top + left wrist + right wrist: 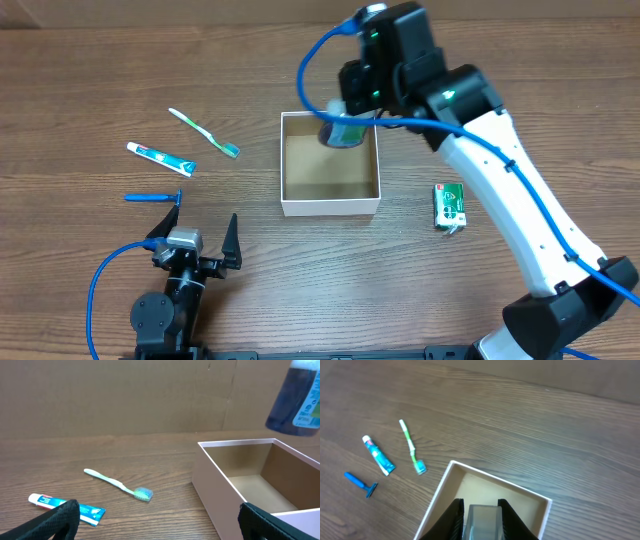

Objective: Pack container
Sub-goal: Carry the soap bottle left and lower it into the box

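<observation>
Overhead, you see the container point(330, 207), a square, shallow cardboard box with white outer walls and a matte brown inside, sitting near the middle of the wood-grain surface point(100, 80). Your right end effector point(347, 112) is pinching a bottle point(345, 132) of dark blue translucent plastic with a printed label, and it hangs over the box's far right corner. From the left wrist view the bottle point(295, 402) is tilted and sits above the rim of the container point(220, 472), not touching it. The right wrist view looks down between the black fingers point(454, 520) onto the bottle's grey top point(480, 522) and the box's thin white edge.

Your left end effector point(198, 228) sits at the near edge with its fingers spread wide and nothing between them.

To the left of the box lie three slim things, each apart from the others: a pale green toothbrush point(205, 133), a white and teal toothpaste tube point(160, 158) and a blue plastic razor point(155, 197). A small green-and-white carton point(451, 205) lies to the right of the box. Bare surface runs between the box and the things on either side.
</observation>
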